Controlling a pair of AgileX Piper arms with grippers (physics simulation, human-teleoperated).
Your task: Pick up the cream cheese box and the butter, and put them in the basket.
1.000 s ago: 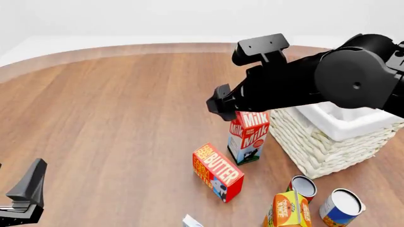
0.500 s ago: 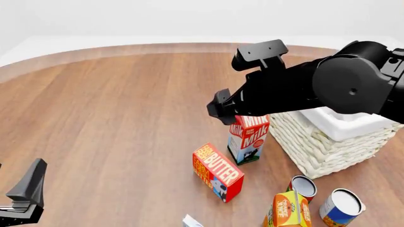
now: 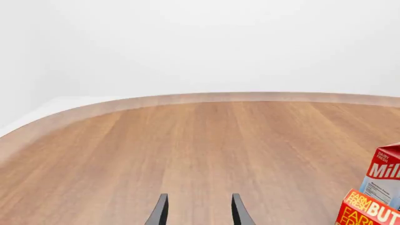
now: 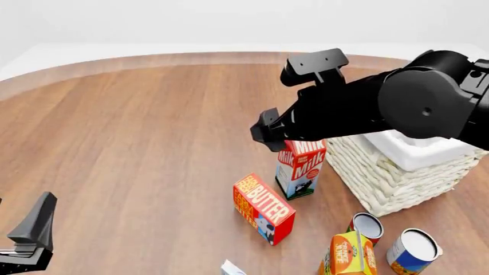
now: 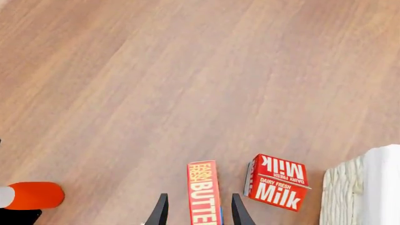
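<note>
The butter (image 4: 264, 207) lies on the table in front of the milk carton, a red and orange box with white lettering. Only a white corner of the cream cheese box (image 4: 231, 268) shows at the bottom edge. At the right stands the woven basket (image 4: 386, 177) with its white liner. My right gripper (image 4: 266, 129) hangs above the butter, open and holding nothing. In the right wrist view the butter (image 5: 203, 192) lies far below, between the spread fingers of the right gripper (image 5: 198, 197). My left gripper (image 4: 34, 229) rests low at the front left, also open and holding nothing (image 3: 198, 197).
A red-and-white milk carton (image 4: 300, 169) stands upright between the butter and the basket. An orange juice carton (image 4: 347, 255) and two cans (image 4: 367, 226) (image 4: 413, 251) sit at the front right. A red rounded object (image 5: 31, 195) shows at the right wrist view's edge.
The right arm shifted slightly over the first half second, then held still. Left arm and objects have not moved.
</note>
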